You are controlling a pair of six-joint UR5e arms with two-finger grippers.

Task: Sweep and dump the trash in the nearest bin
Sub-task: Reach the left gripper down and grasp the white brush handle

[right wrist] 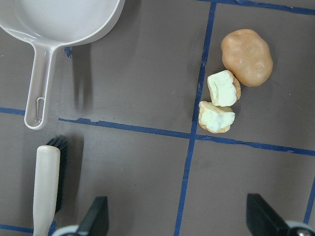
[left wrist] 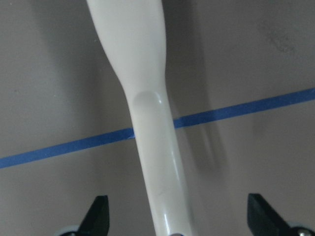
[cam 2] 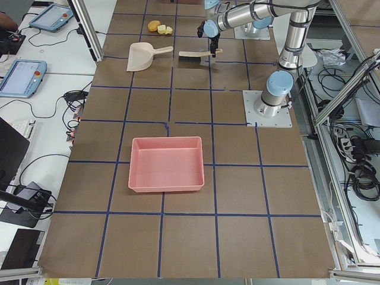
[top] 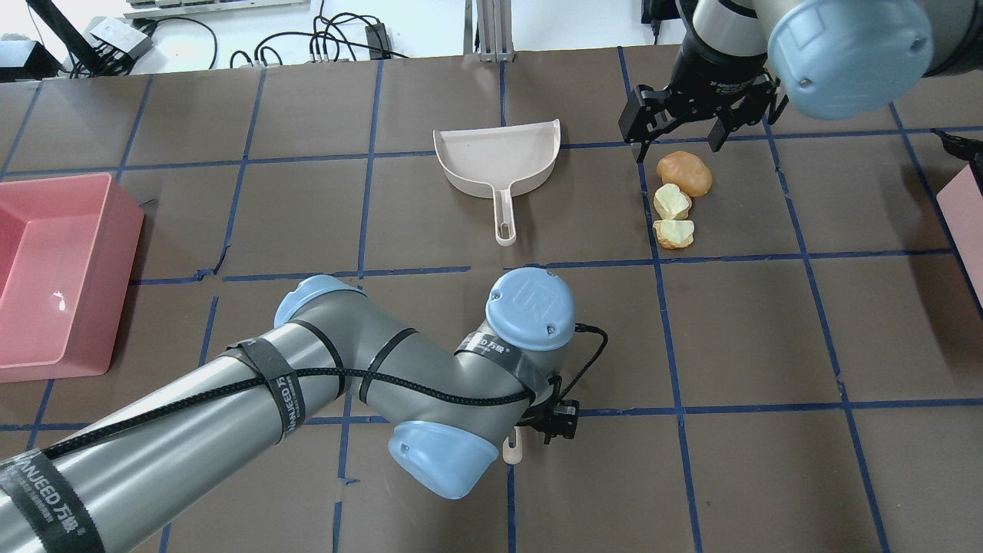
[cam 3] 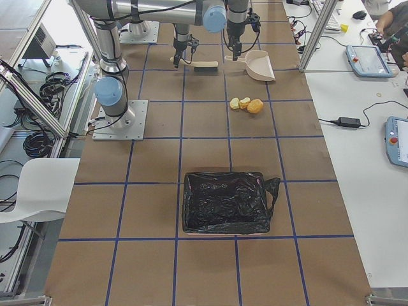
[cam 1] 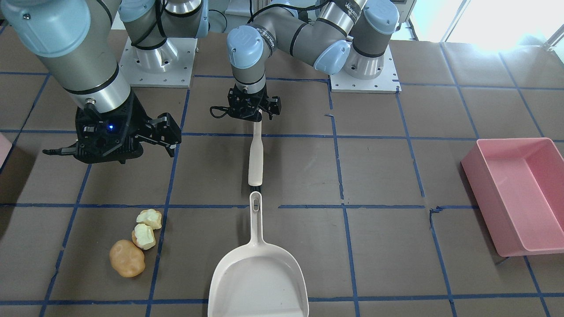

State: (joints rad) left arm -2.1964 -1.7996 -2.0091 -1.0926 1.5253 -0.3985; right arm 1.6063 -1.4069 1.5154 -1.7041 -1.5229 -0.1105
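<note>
**A:** Brown table with a blue tape grid, both arms over it. How is the left pincer?

**B:** Spread wide over the brush. In its wrist view the cream handle runs up between the two black fingers, with a clear gap on either side. Nothing is gripped.

**A:** And the brush head?

**B:** Out beyond that pincer, away from the robot. The bristles are just short of the tip of the dustpan handle.

**A:** The right pincer?

**B:** Also spread and empty, held above the table.

**A:** Where is the trash?

**B:** On the table below and beyond the right pincer, farther from the robot. It is an orange lump and two pale chunks in a close row, the chunks nearer the pincer. The dustpan lies to that pincer's left, apart from the trash.

**A:** The bin?

**B:** A pale pink sliver at the table's edge, well off to the right pincer's right. A pink tub sits far out to the left pincer's left.
</note>
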